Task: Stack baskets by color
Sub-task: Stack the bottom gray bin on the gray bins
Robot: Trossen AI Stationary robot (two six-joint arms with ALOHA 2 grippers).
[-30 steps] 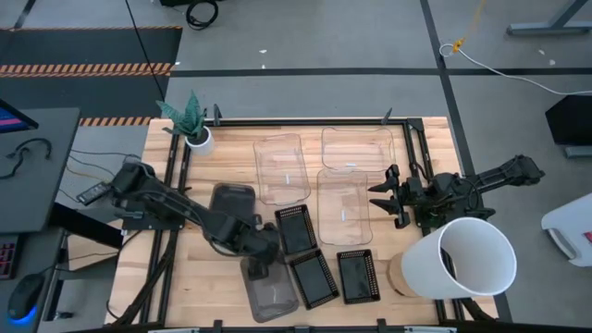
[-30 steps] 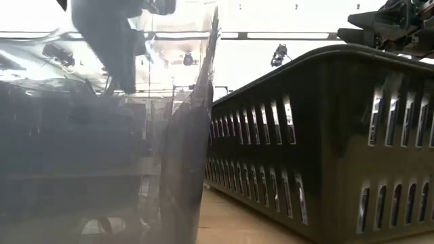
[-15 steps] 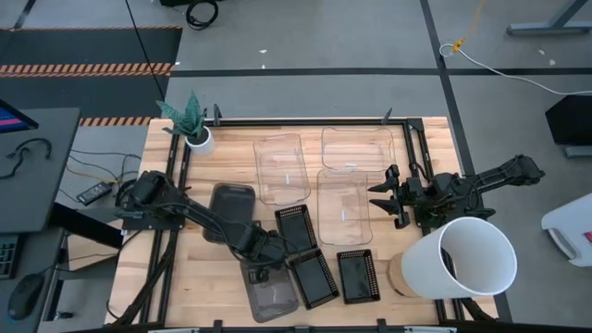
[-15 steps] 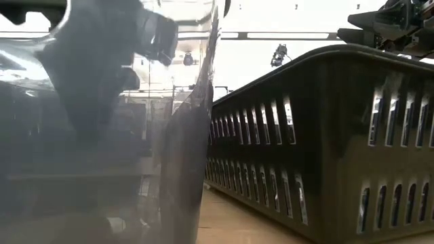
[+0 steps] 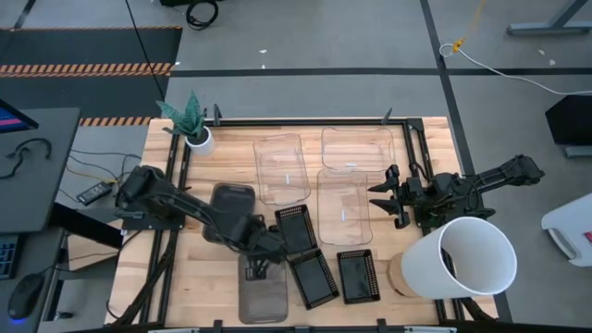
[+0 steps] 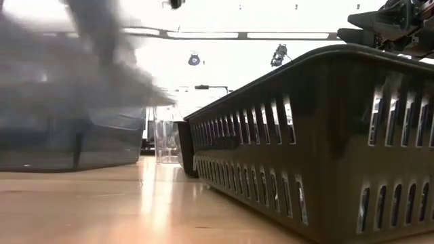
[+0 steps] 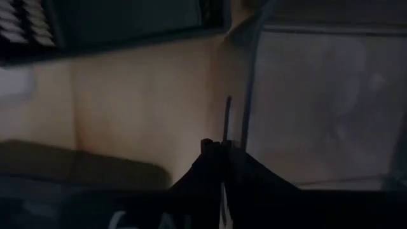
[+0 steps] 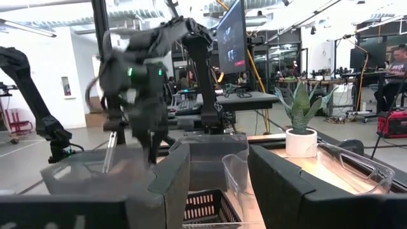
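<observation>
We see our left hand (image 5: pixel 256 268) pinched tight on the rim of a grey basket (image 5: pixel 263 298) at the near edge of the desk (image 5: pixel 208 282), beside two black trays (image 5: pixel 313 277). Farther off, our right hand (image 5: pixel 387 196) waits partly open, holding nothing, next to the clear baskets (image 5: pixel 342 205).

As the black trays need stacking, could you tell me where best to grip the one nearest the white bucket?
Black tray: probably pinch its rear short wall from above, one finger inside; it lies flat, open side up.
</observation>
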